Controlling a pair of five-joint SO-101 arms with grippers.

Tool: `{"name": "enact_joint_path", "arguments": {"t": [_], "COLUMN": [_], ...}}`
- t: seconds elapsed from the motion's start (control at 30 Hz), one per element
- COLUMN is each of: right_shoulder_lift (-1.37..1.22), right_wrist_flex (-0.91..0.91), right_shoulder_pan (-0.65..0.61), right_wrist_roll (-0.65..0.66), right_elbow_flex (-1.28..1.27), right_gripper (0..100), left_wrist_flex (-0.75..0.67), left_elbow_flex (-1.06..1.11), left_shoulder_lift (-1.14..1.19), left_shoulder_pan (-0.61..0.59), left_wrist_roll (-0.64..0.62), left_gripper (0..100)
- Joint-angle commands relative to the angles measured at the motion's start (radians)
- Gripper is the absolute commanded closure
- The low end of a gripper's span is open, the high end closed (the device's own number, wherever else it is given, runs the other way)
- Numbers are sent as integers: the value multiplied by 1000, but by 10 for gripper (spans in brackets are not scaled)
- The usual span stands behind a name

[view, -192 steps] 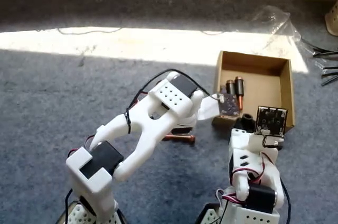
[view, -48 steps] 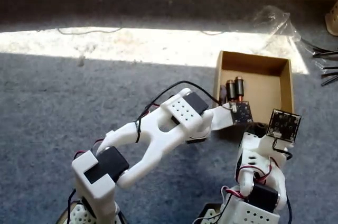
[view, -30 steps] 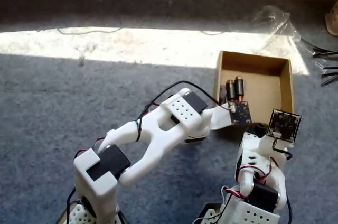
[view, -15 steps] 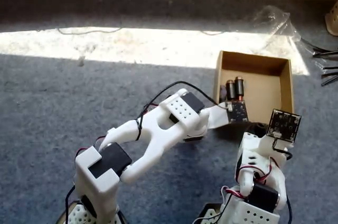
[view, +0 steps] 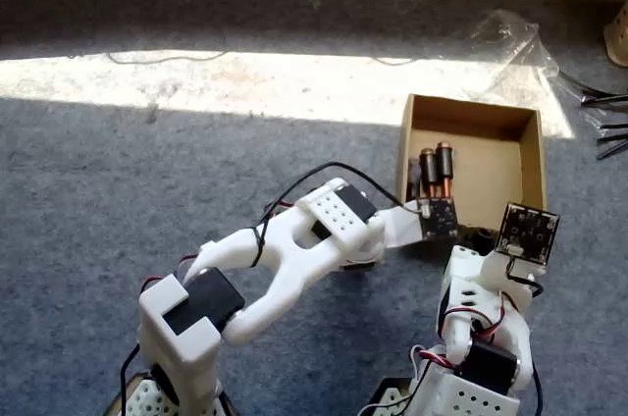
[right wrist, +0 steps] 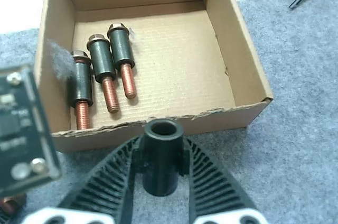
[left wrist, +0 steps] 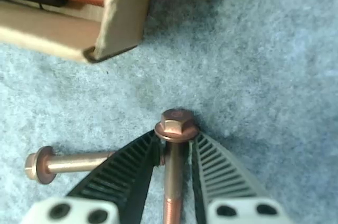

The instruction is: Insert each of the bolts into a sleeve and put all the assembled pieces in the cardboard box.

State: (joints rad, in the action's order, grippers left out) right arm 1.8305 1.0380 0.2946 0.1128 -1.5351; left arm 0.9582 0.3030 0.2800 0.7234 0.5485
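My left gripper (left wrist: 176,138) is part open around a copper bolt (left wrist: 174,182) that lies lengthwise between its fingers, hex head (left wrist: 176,125) at the tips, just over the carpet by the cardboard box's near left corner (left wrist: 121,18). A second bolt (left wrist: 63,163) lies on the carpet beside it. My right gripper (right wrist: 161,150) is shut on a black sleeve (right wrist: 160,158), held upright with its bore open, just in front of the box's near wall (right wrist: 158,121). Three assembled pieces (right wrist: 103,73) lie side by side in the box (view: 471,107), along its left side (view: 435,173).
The left arm's camera board (right wrist: 21,129) hangs close beside my right gripper. A clear plastic bag (view: 510,38) lies beyond the box and black cables (view: 603,127) lie at the right edge. Grey carpet stretches open to the left.
The left arm's wrist has sunk slightly and drawn a little back from the box's near left corner. The right arm has stayed still over the last 1.6 seconds.
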Motion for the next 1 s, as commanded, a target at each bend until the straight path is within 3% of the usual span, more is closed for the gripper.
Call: {"name": "enact_joint_path", "arguments": {"t": [0.0, 0.23, 0.7, 0.97], "right_shoulder_lift": [8, 8, 8, 8], "right_wrist_flex": [-36, -36, -36, -36], "right_shoulder_pan": [10, 10, 10, 8], "right_wrist_roll": [0, 0, 0, 0], "right_elbow_flex": [12, 12, 12, 12], "right_gripper": [994, 994, 994, 994], "left_wrist_flex": [-11, -11, -8, 86], "left_elbow_flex": [-1, -1, -28, -33], "left_shoulder_lift": [-7, -7, -30, -166], "left_shoulder_pan": [28, 27, -15, -41], "left_wrist_roll": [0, 0, -3, -3], "left_gripper": [903, 979, 979, 979]}}
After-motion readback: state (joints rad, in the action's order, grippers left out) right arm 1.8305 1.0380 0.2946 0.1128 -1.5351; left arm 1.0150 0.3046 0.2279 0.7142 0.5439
